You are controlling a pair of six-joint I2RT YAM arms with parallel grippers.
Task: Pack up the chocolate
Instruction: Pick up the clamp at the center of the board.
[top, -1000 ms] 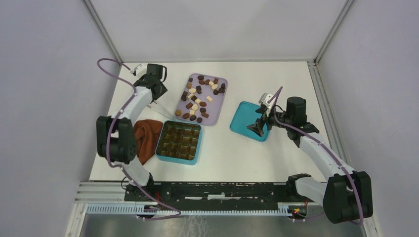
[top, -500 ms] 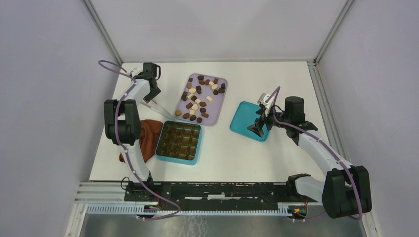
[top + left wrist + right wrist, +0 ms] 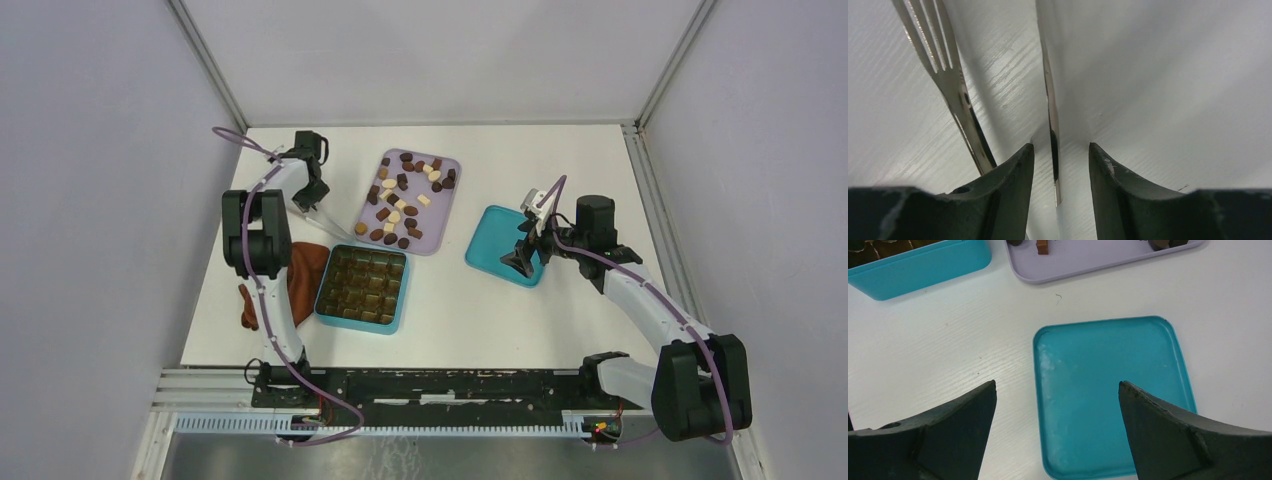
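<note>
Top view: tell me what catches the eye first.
The lavender tray strewn with dark, brown and cream chocolates sits mid-table, the teal box with its gridded insert just below it in the view. On the right, the right gripper hangs wide open over the teal lid; far left, the left gripper straddles a metal strip.

1 overhead, 2 wrist close-ups (facing down).

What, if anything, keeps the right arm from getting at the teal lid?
Likely nothing: the right gripper hangs right above the teal lid, jaws wide open, and the lid lies bare, clear of the lilac tray.
</note>
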